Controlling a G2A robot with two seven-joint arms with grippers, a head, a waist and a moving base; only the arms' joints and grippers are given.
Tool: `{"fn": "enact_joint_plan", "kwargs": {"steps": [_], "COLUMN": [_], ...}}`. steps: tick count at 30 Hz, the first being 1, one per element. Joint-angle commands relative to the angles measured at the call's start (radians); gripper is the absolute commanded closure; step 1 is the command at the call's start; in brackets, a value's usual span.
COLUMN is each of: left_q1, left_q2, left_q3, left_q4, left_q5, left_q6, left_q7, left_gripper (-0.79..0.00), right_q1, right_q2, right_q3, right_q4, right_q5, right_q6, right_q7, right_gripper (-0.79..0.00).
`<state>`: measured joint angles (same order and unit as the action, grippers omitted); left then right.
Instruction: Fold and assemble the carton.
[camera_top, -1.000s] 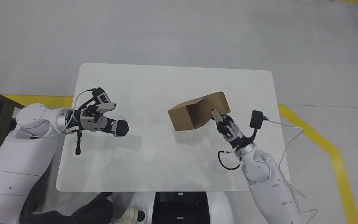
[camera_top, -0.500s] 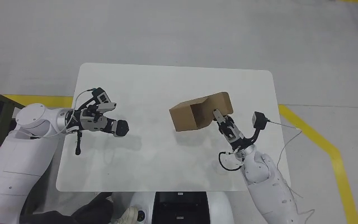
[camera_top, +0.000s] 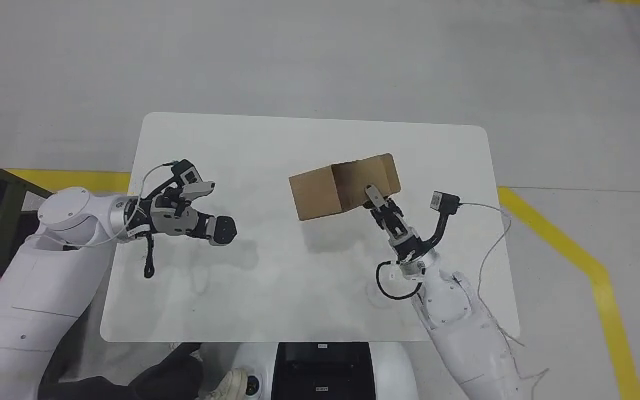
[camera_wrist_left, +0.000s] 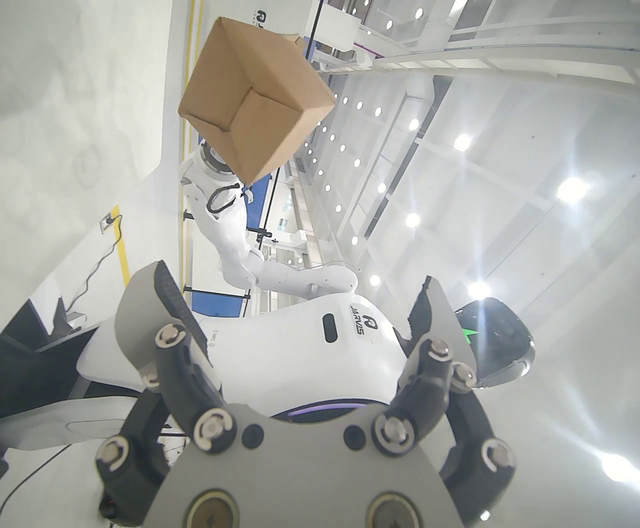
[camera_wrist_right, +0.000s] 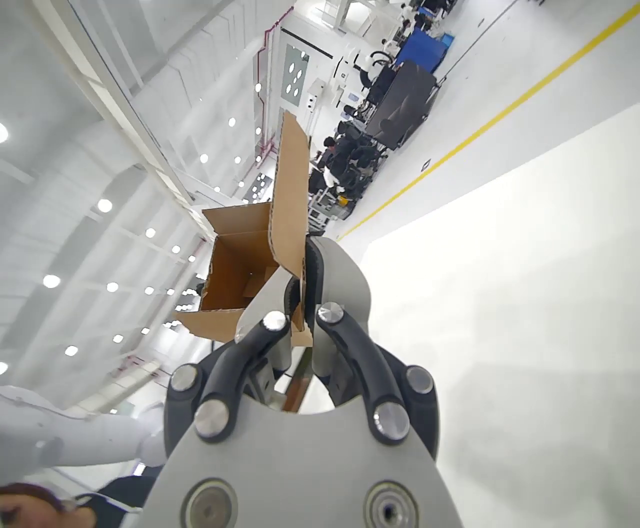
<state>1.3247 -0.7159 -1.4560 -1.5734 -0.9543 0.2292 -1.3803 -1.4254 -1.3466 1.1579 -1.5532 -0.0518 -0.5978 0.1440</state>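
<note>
A brown cardboard carton (camera_top: 342, 186) hangs above the middle of the white table (camera_top: 300, 300), held up off the surface. My right gripper (camera_top: 375, 197) is shut on one of its flaps (camera_wrist_right: 290, 210) at the carton's right end. In the right wrist view the carton's open end (camera_wrist_right: 235, 270) faces the camera with flaps spread. In the left wrist view the carton (camera_wrist_left: 255, 107) shows its folded bottom. My left gripper (camera_top: 222, 229) stands open over the table's left part, well apart from the carton, its fingers (camera_wrist_left: 155, 305) with nothing between them.
The table's near half and left side hold nothing but the arms. A yellow floor line (camera_top: 570, 250) runs past the table's right edge. A cable (camera_top: 490, 250) trails from the right wrist.
My right gripper has held the carton up nearly in place, turning it. The left gripper has barely shifted.
</note>
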Motion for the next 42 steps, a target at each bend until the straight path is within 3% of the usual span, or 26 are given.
{"fn": "enact_joint_plan", "kwargs": {"steps": [1, 4, 9, 14, 17, 22, 26, 31, 34, 42], "left_q1": [-0.007, -0.039, -0.092, -0.148, -0.176, -0.198, -0.178, -0.138, -0.117, -0.083], "left_q2": [-0.002, -0.005, -0.016, -0.027, -0.034, -0.045, -0.046, -0.046, -0.047, -0.053], "left_q3": [0.015, 0.049, 0.092, 0.148, 0.166, 0.157, 0.148, 0.116, 0.098, 0.064], "left_q4": [0.012, 0.031, 0.043, 0.072, 0.078, 0.062, 0.049, 0.022, 0.006, -0.064], "left_q5": [-0.011, -0.028, 0.027, 0.031, 0.028, 0.131, 0.275, 0.463, 0.539, 0.997], "left_q6": [0.042, 0.154, 0.098, 0.162, 0.137, -0.189, -0.433, -0.72, -0.845, -1.13], "left_q7": [-0.015, -0.022, -0.004, -0.01, -0.006, 0.022, 0.023, 0.123, 0.177, 0.468], "left_gripper": [-0.785, -0.785, -0.785, -0.785, -0.785, -0.785, -0.785, -0.785, -0.785, -0.785], "right_q1": [0.015, 0.026, 0.035, 0.035, 0.034, 0.04, 0.038, 0.027, 0.025, 0.016], "right_q2": [-0.001, -0.008, -0.018, -0.023, -0.024, -0.024, -0.022, -0.02, -0.019, -0.018], "right_q3": [-0.001, -0.024, -0.054, -0.063, -0.063, -0.046, -0.03, -0.015, -0.011, -0.005], "right_q4": [0.003, 0.006, 0.031, 0.045, 0.049, 0.059, 0.047, 0.023, 0.017, 0.011], "right_q5": [0.074, 0.141, 0.213, 0.248, 0.255, 0.286, 0.311, 0.353, 0.384, 0.407], "right_q6": [0.031, 0.062, 0.085, 0.084, 0.08, 0.091, 0.112, 0.139, 0.169, 0.195], "right_q7": [0.024, 0.028, 0.026, 0.023, 0.024, 0.034, 0.052, 0.08, 0.115, 0.136], "right_gripper": [0.0, 0.0, 0.0, 0.0, 0.0, 0.0, 0.0, 0.0, 0.0, 0.0]}}
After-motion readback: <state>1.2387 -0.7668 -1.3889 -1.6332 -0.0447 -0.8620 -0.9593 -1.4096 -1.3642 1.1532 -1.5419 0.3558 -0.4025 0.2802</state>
